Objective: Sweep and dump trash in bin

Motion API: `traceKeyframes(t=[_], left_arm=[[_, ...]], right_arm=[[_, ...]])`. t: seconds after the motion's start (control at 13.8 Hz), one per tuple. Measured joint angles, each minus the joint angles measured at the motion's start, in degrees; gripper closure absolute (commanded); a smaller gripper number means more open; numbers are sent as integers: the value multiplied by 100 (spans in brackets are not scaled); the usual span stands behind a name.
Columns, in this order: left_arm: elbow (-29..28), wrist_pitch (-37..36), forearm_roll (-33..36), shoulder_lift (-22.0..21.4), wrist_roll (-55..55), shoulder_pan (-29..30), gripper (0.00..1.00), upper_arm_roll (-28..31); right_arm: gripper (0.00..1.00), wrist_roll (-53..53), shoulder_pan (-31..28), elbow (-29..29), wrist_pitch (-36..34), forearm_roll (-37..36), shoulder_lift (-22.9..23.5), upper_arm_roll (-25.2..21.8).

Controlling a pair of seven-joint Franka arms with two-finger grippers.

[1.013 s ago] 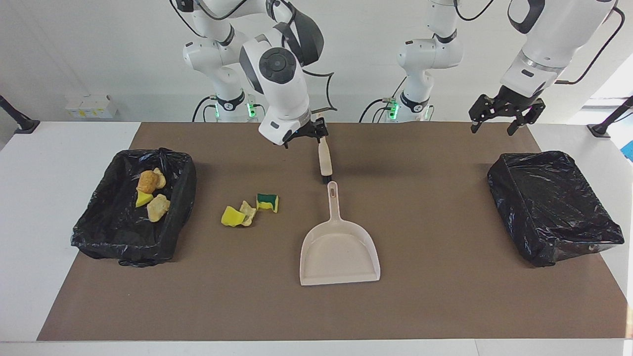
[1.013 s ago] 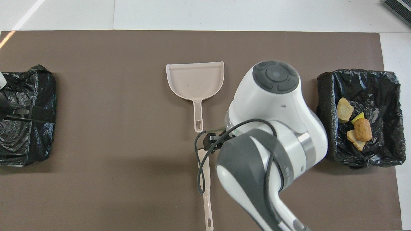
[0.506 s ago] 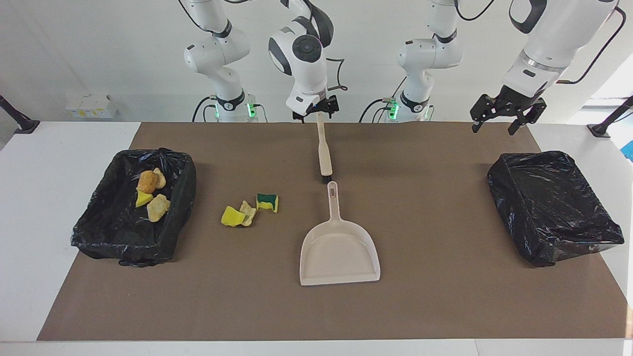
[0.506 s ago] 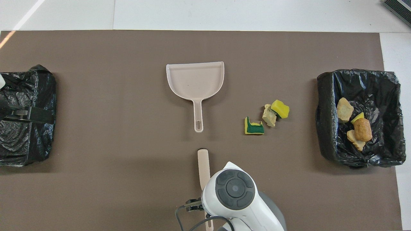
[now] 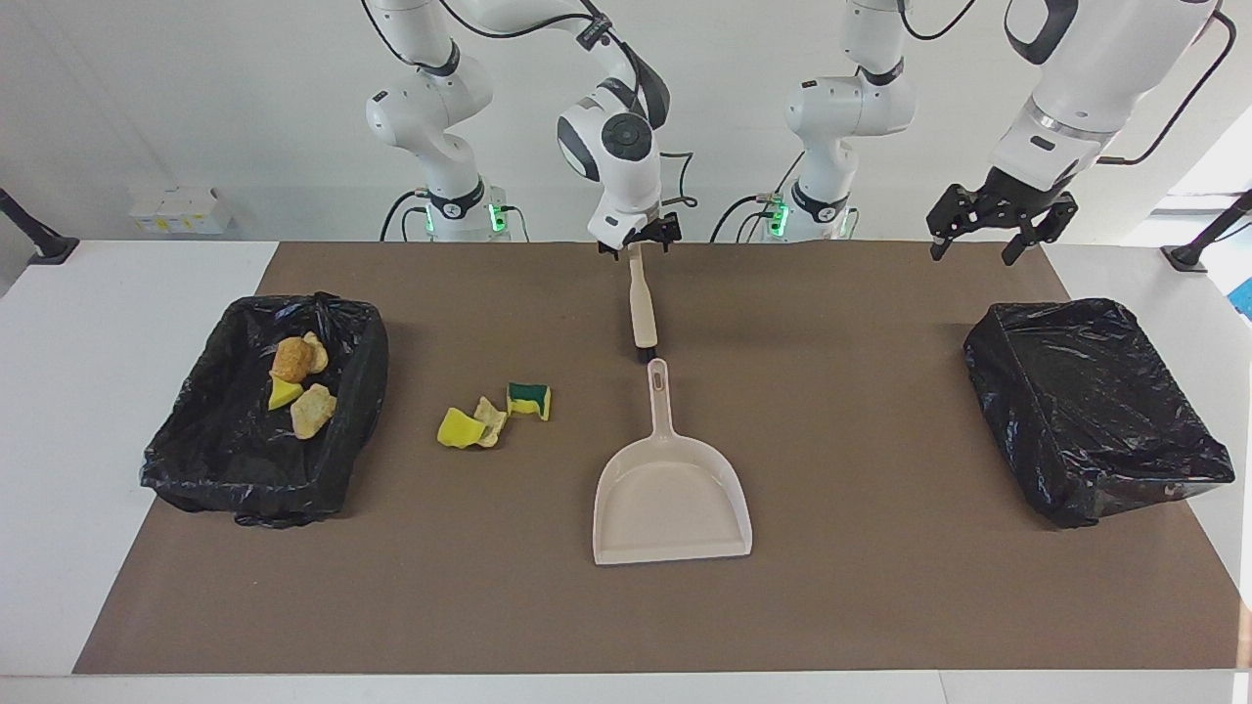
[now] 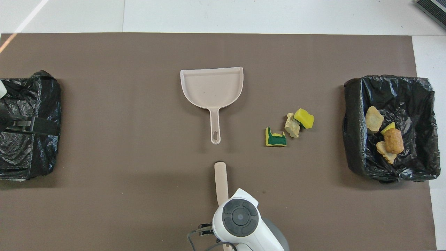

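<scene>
- Beige brush (image 5: 643, 305) lies on the brown mat, bristles just short of the dustpan (image 5: 671, 495) handle.
- Right hand (image 5: 640, 239), fingers apart, has drawn back toward the robots and now sits over the brush handle's end; whether it touches is unclear.
- Left hand (image 5: 990, 227), open, still waits above the bench near the closed black bag (image 5: 1091, 406).
- Trash (image 5: 494, 415): three scraps unmoved on the mat between dustpan and bin (image 5: 344, 430); others lie in the bin.

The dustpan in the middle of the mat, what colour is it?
The dustpan is plain pale beige all over, handle included; the overhead view shows it best.
</scene>
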Motion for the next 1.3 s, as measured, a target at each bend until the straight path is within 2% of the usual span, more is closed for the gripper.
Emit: traceKeyframes(t=[0.14, 0.43, 0.72, 0.94, 1.3], left_arm=[[-7, 27, -2, -1, -1, -3, 0, -11], [-41, 336, -8, 23, -34, -104, 0, -74], [-95, 692, -25, 284, -40, -682, 0, -115], [-120, 1303, -41, 741, -116, -1144, 0, -148], [-143, 2326, -96, 1368, -558, -1622, 0, -162]], right_arm=[[57, 0, 10, -99, 1, 1, -28, 0], [100, 0, 68, -271, 31, 2, -123, 0], [100, 2, 60, -234, 2, 4, -132, -44], [100, -6, -198, -37, -766, -217, -312, -96], [100, -238, -1303, 109, -2439, -1210, -1544, -139]])
